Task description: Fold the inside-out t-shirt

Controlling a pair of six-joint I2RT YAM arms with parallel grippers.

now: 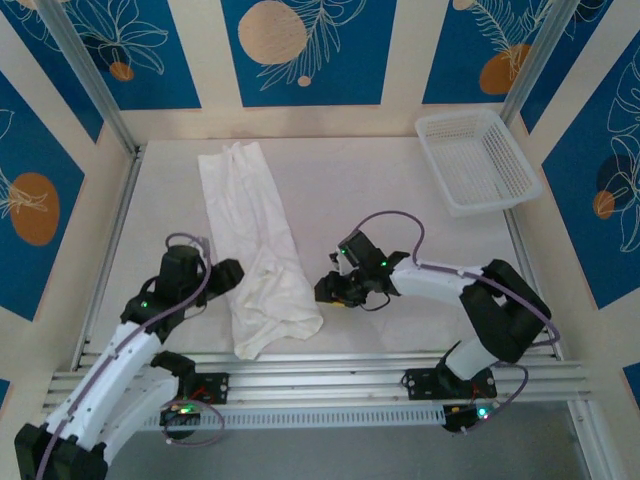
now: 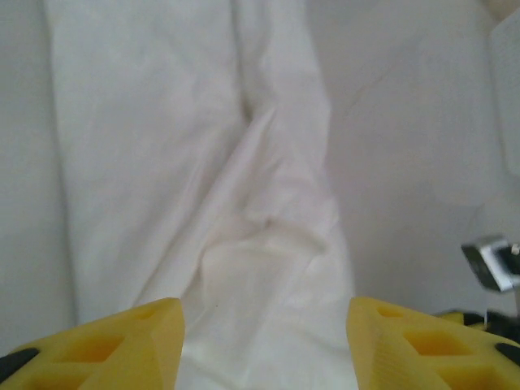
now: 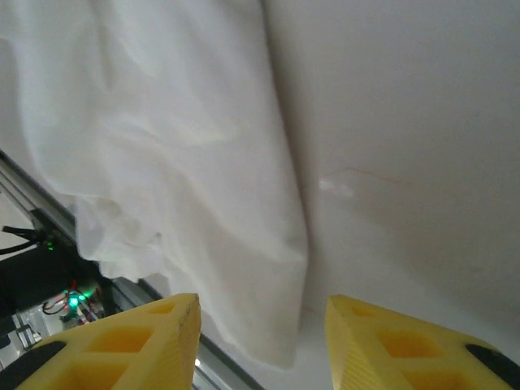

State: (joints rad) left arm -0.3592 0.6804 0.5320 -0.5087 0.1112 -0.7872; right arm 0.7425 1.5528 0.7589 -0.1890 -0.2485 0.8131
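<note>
**A:** So the t-shirt [image 1: 250, 240] is lying as one long narrow strip. It starts near the table's [image 1: 400, 210] far edge, left of centre, and runs down to the near edge, where it's all bunched and wrinkly. Doesn't look like a finished fold to me.

**B:** Yep. The left gripper [image 1: 222, 277] sits right at the strip's left side, and the right gripper [image 1: 330, 290] is just off its near right corner. Both sets of fingers [image 2: 146, 337] are apart with nothing between them, so the cloth's loose.

**A:** My worry is the thin cloth. A shallow pinch could catch only the top layer and peel the strip open. That near end is also right by the rails [image 1: 330, 372], so it could snag or slide off.

**B:** The basket [image 1: 432, 158] in the far right corner is well apart, so no trouble there.
</note>
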